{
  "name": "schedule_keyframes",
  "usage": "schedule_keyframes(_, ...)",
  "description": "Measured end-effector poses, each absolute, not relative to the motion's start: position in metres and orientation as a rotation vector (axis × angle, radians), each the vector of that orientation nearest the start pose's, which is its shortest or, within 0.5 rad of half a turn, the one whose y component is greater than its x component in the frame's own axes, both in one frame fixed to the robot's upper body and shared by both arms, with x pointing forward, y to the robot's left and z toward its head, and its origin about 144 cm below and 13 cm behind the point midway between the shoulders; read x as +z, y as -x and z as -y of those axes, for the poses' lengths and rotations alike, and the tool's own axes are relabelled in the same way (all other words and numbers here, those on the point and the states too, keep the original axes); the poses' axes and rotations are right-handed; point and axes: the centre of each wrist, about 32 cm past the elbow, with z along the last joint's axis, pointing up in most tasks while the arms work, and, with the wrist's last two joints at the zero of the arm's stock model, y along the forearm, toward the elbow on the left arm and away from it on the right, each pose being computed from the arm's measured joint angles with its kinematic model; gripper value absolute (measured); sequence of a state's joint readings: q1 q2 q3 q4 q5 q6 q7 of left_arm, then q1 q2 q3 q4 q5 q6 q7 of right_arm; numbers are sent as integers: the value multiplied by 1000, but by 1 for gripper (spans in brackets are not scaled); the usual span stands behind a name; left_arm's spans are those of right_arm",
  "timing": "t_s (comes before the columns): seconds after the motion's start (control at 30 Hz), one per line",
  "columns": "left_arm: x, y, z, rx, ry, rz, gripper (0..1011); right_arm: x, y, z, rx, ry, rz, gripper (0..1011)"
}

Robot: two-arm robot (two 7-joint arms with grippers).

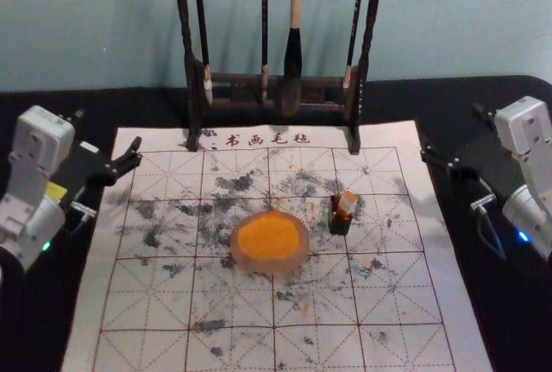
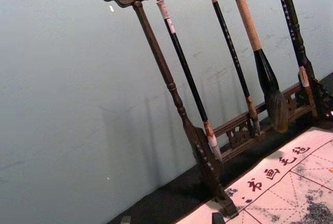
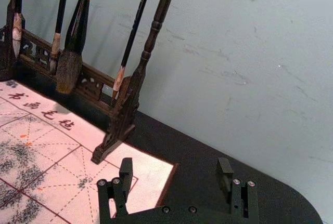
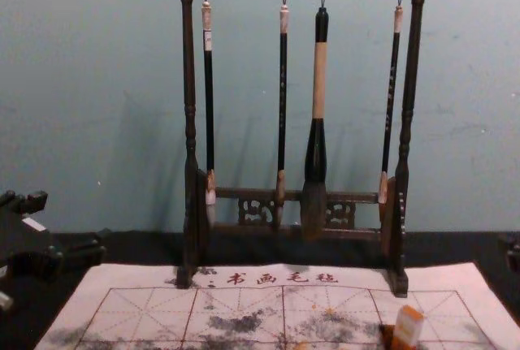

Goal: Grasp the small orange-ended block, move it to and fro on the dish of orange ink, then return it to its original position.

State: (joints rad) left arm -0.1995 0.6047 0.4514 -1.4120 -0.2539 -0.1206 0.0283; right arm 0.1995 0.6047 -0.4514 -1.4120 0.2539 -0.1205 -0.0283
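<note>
In the head view, the dish (image 1: 247, 261) is holding orange ink (image 1: 269, 238) and lying on the mat (image 1: 147, 353), between the left tool (image 1: 108, 136) and the right tool (image 1: 454, 135), nearer the robot than either. Closer to the right tool, a small dark holder (image 1: 339, 223) is carrying the orange-ended block (image 1: 348, 202), whose upper part is poking out. The mat's side edges are running near the two tools, and open mat is stretching between each tool and the containers. Both arms are keeping to the sides, over the dark bench (image 1: 509, 329). Beyond the tools, the rack (image 1: 366, 53) is standing.

In the left wrist view, the left tool's tips are standing apart, pinching nothing, with brushes hanging ahead.

In the right wrist view, the right tool is spreading wide, gripping nothing, facing one foot of the rack.

In the chest view, the block is leaning slightly, well to the right of the spread left tool.
</note>
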Motion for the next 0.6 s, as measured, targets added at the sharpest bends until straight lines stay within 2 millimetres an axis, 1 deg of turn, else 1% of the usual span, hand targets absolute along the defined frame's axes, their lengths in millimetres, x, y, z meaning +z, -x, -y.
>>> schedule_keyframes(0.6, 1140, -489, -310, 1248, -304, 285, 1001, 1140, -489, 310, -1248, 304, 285, 1000)
